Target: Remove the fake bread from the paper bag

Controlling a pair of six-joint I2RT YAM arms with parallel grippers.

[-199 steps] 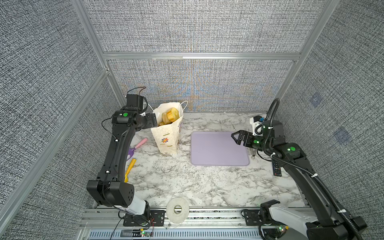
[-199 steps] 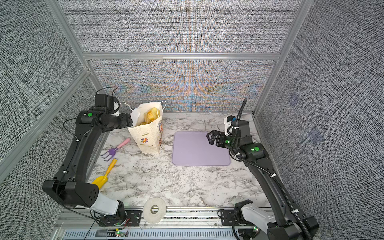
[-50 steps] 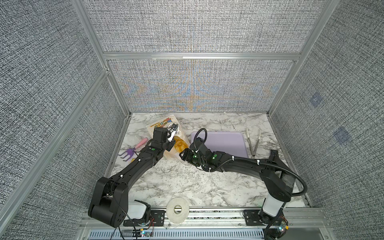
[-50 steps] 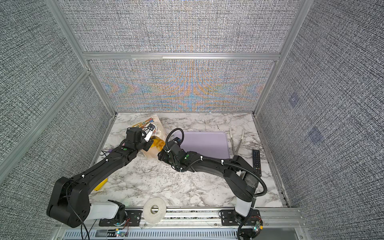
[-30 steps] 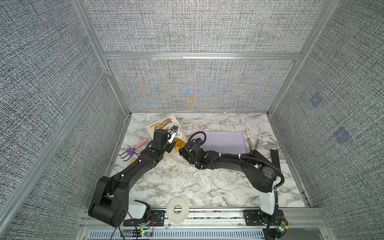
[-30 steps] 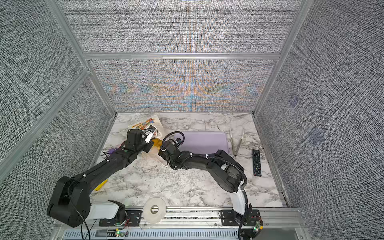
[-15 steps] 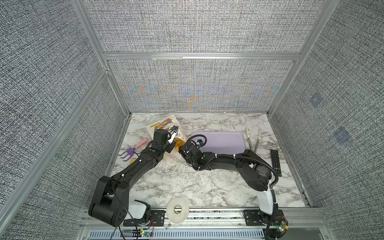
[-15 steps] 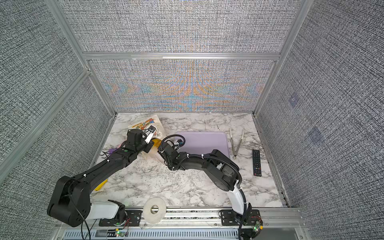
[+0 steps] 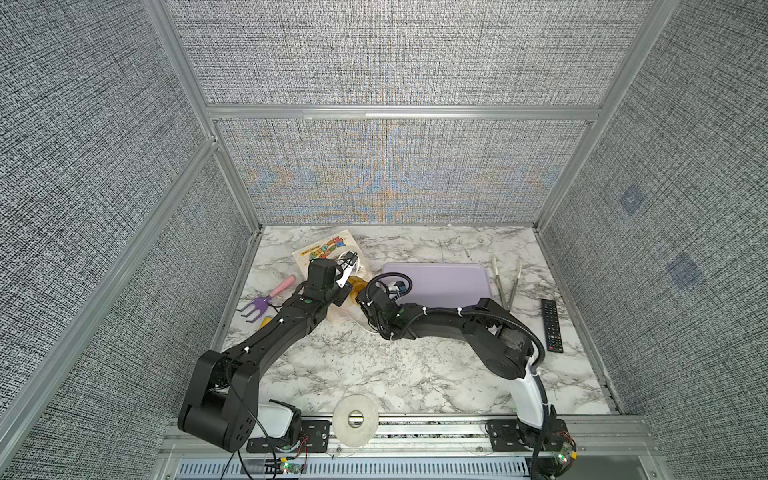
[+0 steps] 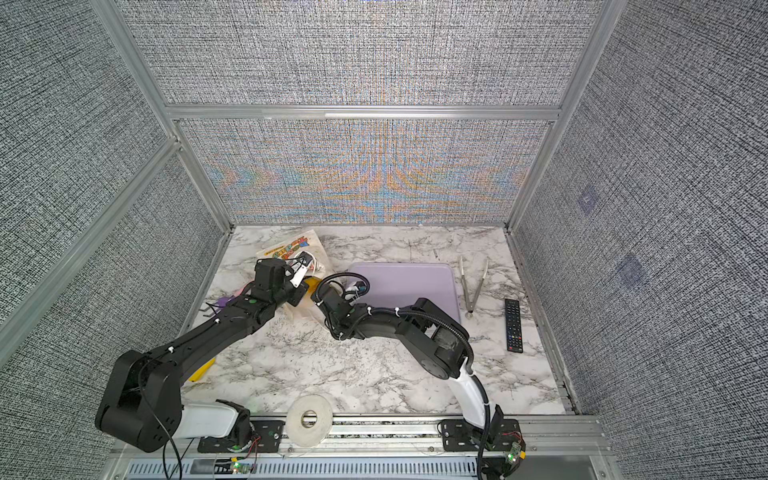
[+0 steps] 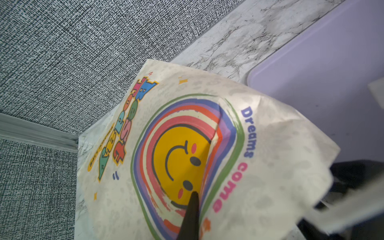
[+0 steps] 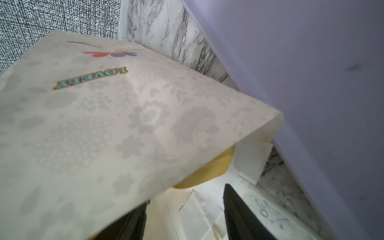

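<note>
Formerly upright paper bag (image 9: 322, 249) flat on marble table (image 9: 374, 374), grey walls (image 9: 374, 62) around

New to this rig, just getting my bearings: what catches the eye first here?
The paper bag, rainbow smiley up, lies on its side at back left. The left gripper pinches its printed wall. The right gripper, jaws apart, is at its mouth, where yellow bread peeks out.

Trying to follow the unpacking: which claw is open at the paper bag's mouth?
The right claw: its fingers stand apart at the paper bag's mouth, near yellow fake bread. The left claw is shut on the bag's printed wall.
</note>
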